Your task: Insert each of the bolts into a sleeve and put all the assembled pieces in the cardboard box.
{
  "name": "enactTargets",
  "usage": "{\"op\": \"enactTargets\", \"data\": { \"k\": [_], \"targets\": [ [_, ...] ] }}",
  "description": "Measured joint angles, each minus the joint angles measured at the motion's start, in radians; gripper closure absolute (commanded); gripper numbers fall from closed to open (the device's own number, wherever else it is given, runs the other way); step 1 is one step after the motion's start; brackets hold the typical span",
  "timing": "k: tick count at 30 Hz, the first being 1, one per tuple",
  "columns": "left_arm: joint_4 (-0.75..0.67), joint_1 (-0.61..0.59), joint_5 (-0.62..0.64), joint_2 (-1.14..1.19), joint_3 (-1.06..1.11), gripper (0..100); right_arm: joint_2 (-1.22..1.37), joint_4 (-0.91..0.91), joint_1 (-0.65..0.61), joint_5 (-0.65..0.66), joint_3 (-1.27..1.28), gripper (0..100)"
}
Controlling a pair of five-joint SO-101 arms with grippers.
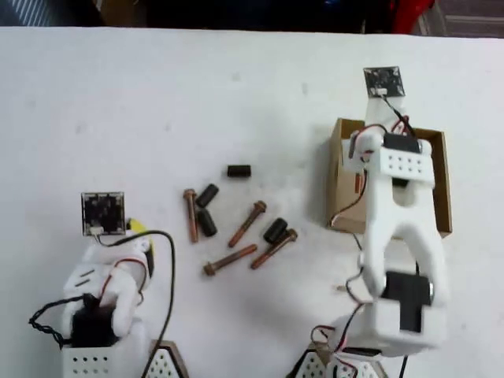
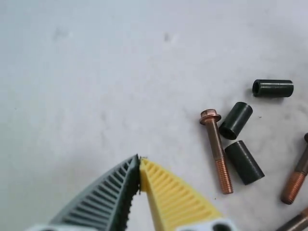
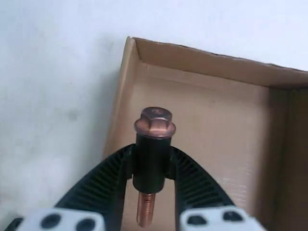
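Right end effector (image 3: 151,161): narrow, clamped across the black sleeve (image 3: 151,166) at mid-length. A copper-coloured flange bolt (image 3: 154,124) runs through it, head seated on one end, threaded tip out the other.
Assembled piece: held above the cardboard box (image 3: 207,65), over its floor close to one side wall, not yet let go.
Left end effector (image 2: 139,166): fingers together, holding nothing, over bare tabletop (image 2: 86,72) beside the loose parts.
Loose parts: four bolts (image 1: 190,214) and four sleeves (image 1: 239,171) scattered mid-tabletop. The box sits toward the right edge, well apart from them.
Handling: probably small, stiff metal parts, light and not fragile. The sleeve wall looks smooth, so likely slippery. The bolt seems a loose fit, retained only by its flange, so it could slide out if tipped head-down.
Grip: squeeze the sleeve across its middle. Take loose bolts across the plain shank, since they will likely roll.
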Motion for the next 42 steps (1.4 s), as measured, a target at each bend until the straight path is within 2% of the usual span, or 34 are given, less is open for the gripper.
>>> {"op": "enactTargets", "data": {
  "k": [9, 17, 20, 26, 33, 42],
  "targets": [
    [0.0, 0.0, 0.0, -0.002, 0.041, 98, 0.27, -0.002, 0.003, 0.0, -0.189, 98.1],
    [0.0, 0.0, 0.0, -0.002, 0.049, 98, 0.376, -0.002, 0.005, 0.0, -0.276, 98.0],
    [0.0, 0.0, 0.0, -0.002, 0.049, 98, 0.381, -0.002, 0.005, 0.0, -0.282, 96.7],
    [0.0, 0.0, 0.0, -0.002, 0.049, 98, 0.381, -0.002, 0.005, 0.0, -0.284, 83.7],
    [0.0, 0.0, 0.0, -0.002, 0.049, 98, 0.379, 0.003, 0.005, 0.0, -0.322, 88.3],
    [0.0, -0.005, 0.0, -0.002, 0.049, 98, 0.195, 0.169, -0.037, 0.0, -0.39, 88.5]
  ]
}}
